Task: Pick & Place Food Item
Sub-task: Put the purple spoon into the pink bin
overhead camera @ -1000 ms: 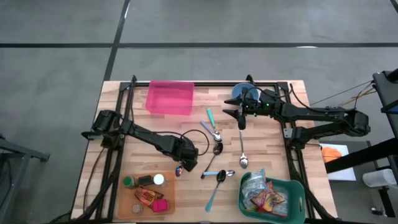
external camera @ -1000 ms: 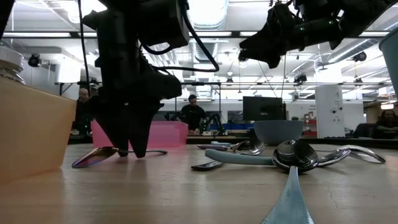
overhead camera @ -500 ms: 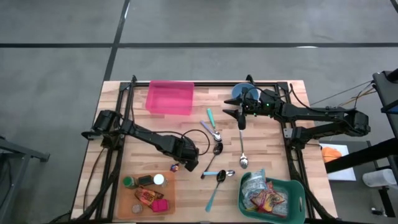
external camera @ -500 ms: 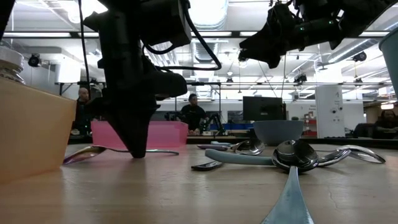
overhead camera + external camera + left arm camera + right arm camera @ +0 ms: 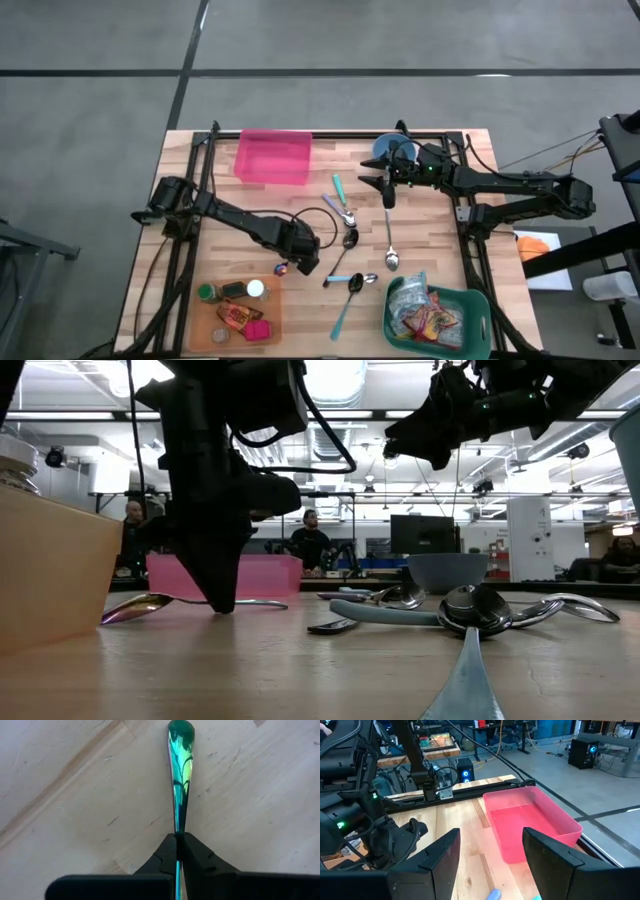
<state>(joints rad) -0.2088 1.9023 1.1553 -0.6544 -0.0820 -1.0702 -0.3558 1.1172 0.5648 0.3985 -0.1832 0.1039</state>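
At the worktop's (image 5: 430, 255) front-left edge sits a tray (image 5: 225, 322) of small items, the left arm reaching across the wood between it and the pink bin (image 5: 272, 157). The left gripper (image 5: 300, 264), tips down on the boards, is clamped on an iridescent spoon (image 5: 178, 785). The right gripper (image 5: 387, 186) hangs part-open and empty above the other spoons (image 5: 350, 245), near a blue bowl (image 5: 392, 150).

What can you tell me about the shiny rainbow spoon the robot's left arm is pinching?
The iridescent spoon is thin polished metal, shimmering green and teal in the left wrist view and purple-gold at its bowl in the low view. It lies flat on the wooden table, near the orange plastic tray of small food items. The left gripper is shut on its handle, with the fingertips down at the tabletop. Nothing else touches it.
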